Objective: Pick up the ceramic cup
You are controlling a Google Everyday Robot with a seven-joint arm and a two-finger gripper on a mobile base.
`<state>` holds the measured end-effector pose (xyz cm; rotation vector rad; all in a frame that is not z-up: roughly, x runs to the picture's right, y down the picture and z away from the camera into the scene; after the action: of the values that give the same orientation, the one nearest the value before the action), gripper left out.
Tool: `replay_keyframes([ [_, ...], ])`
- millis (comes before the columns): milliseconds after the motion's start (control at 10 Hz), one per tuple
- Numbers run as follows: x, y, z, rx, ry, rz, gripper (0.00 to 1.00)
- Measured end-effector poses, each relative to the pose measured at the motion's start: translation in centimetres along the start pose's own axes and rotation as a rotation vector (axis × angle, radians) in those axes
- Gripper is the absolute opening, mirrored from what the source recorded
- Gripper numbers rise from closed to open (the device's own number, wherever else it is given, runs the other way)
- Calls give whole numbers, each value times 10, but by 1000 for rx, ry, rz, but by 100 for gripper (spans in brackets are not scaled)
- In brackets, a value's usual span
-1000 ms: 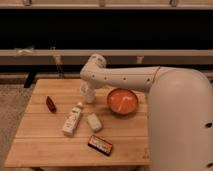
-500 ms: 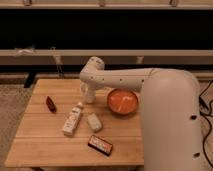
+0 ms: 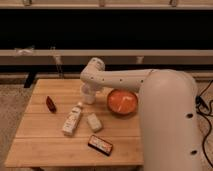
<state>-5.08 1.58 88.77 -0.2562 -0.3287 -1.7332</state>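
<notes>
The white arm reaches left over the wooden counter, above the orange bowl. It ends in the hand, which points down at the counter's far side, just left of the bowl; whether it is wide or narrow I cannot tell. The white bottle lies nearer the front. A small white block sits just right of the bottle, apart from the hand. The hand should close on the cup, then lift.
</notes>
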Motion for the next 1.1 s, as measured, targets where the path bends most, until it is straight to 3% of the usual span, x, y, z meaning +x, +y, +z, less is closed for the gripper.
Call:
replay_keyframes([
  [300, -1, 4, 2, 23, -33, 14, 3],
  [400, -2, 9, -2, 36, -42, 19, 0],
  [1100, 13, 21, -78, 190, 19, 27, 0],
])
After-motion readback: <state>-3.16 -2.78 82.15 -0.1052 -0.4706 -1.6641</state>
